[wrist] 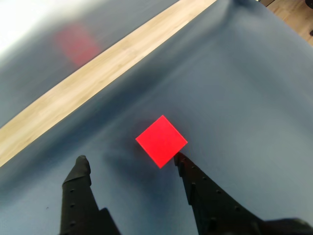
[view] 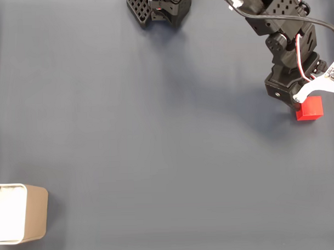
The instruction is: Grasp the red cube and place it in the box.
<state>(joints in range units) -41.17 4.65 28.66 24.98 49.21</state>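
Gripper (wrist: 131, 157) is hovering spread over the red cube (wrist: 161, 140), nothing pinched. Grasp pending; box (view: 34, 213) sitting well apart.

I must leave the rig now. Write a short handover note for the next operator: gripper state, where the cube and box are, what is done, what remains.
Gripper: open and holding nothing, low over the mat. In the wrist view one fingertip is right at the corner of the red cube; the other finger stands apart from it.
Red cube: on the dark mat, at the right side in the fixed view.
Box: at the lower left edge in the fixed view, far from the cube.
Done: approach to the cube.
Left: centre the cube between the fingers, close, lift, carry to the box, release.
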